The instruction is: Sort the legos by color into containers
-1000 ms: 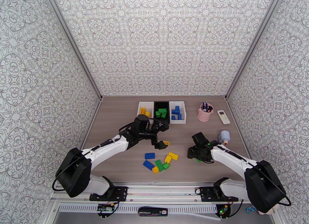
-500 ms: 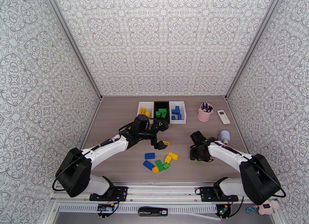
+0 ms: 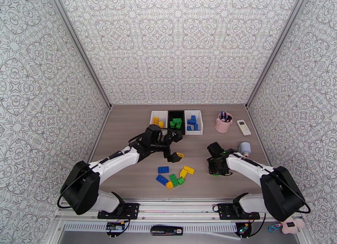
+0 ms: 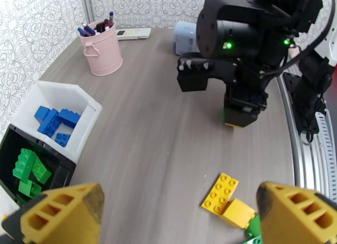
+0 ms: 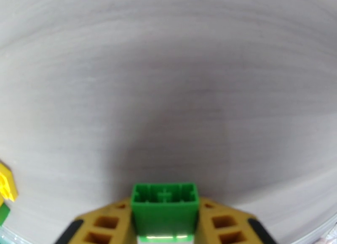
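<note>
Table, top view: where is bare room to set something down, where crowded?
Bare: far-left strip beside the yellow-brick bin; the stretch between blue-brick bin and right gripper. Crowded: loose brick pile near front; pink cup and remote far right.

walls (image 3: 177, 43): grey-white ornamental pattern | corners: metal posts (image 3: 83, 51) | table (image 3: 126, 127): grey-brown wood grain | light: even
</note>
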